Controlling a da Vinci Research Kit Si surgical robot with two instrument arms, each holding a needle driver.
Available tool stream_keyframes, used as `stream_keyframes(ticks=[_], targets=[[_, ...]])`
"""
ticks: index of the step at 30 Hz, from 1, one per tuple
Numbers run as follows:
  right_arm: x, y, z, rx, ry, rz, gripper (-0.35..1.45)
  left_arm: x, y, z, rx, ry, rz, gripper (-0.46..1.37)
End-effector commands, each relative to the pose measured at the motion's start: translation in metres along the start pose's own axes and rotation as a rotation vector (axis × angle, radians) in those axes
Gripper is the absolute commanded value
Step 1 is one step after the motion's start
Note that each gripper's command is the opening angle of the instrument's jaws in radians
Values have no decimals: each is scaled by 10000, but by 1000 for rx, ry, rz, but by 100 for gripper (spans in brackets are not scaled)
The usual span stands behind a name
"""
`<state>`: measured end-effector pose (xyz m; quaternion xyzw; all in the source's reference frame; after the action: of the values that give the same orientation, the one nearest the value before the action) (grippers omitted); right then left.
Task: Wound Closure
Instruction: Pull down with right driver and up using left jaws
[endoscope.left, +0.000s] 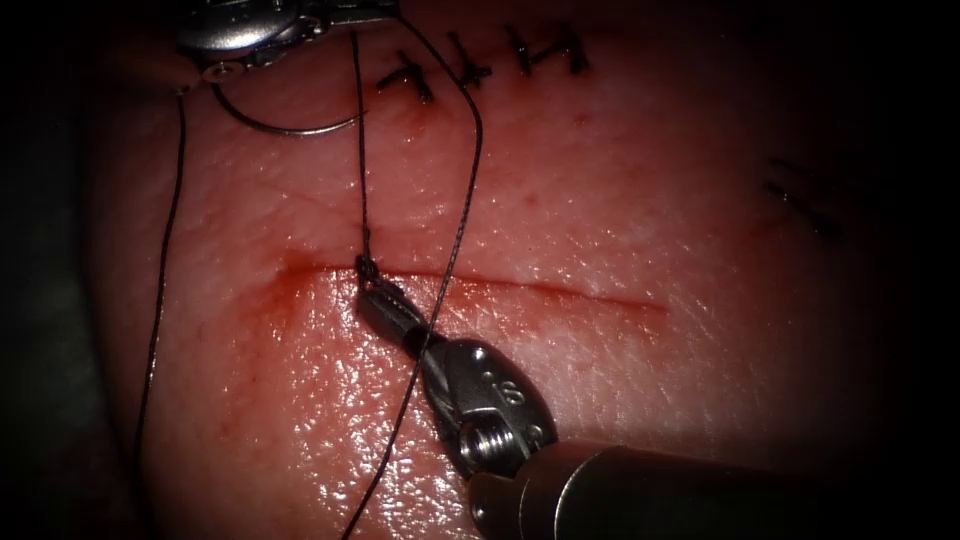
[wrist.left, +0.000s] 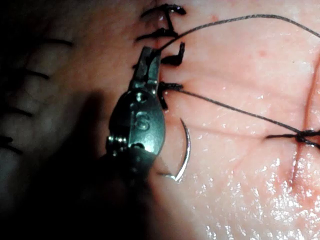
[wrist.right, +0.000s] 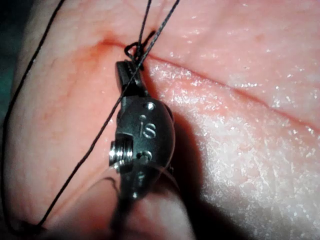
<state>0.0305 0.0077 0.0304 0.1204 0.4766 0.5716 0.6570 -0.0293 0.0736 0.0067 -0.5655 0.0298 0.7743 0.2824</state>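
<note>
The cut runs across the tissue. A knot sits at its left end. My right tool comes from the lower right, jaws shut on the thread right at the knot; its tip touches the knot. My left tool is beyond the cut at the left, jaws shut on the thread, which runs taut to the knot. The curved needle lies free on the tissue beside the left tool, held by neither tool and not in the tissue.
A row of earlier dark stitches lies beyond the cut, near the left tool's jaws. Red fluid stains the tissue around the cut's left end. A long slack strand of thread trails down the left side of the tissue.
</note>
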Motion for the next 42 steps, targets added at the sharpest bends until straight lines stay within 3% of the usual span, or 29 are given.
stream_keyframes(ticks=[1, 11, 17, 23, 28, 34, 42], targets=[[1, -2, -2, 18, -7, -3, -35, 1, -3, 2, 13, -9, 18, -35], [-3, -3, -1, 10, -62, 60, -35, 6, -14, 19, 54, -39, 160, -35], [-8, 3, 2, 3, -57, 60, -35, 8, -38, 29, 143, -138, 330, -35], [-14, 7, 5, -3, -62, 64, -35, 10, -63, 37, 214, -131, 359, -35], [-19, 2, 3, -1, -67, 62, -35, 13, -78, 42, 237, -133, 377, -35], [-23, -3, 3, -6, -79, 91, -35, 14, -76, 50, 256, -153, 440, -35], [-47, -5, 6, -14, -113, 99, -35, 17, -76, 53, 295, -166, 497, -35]])
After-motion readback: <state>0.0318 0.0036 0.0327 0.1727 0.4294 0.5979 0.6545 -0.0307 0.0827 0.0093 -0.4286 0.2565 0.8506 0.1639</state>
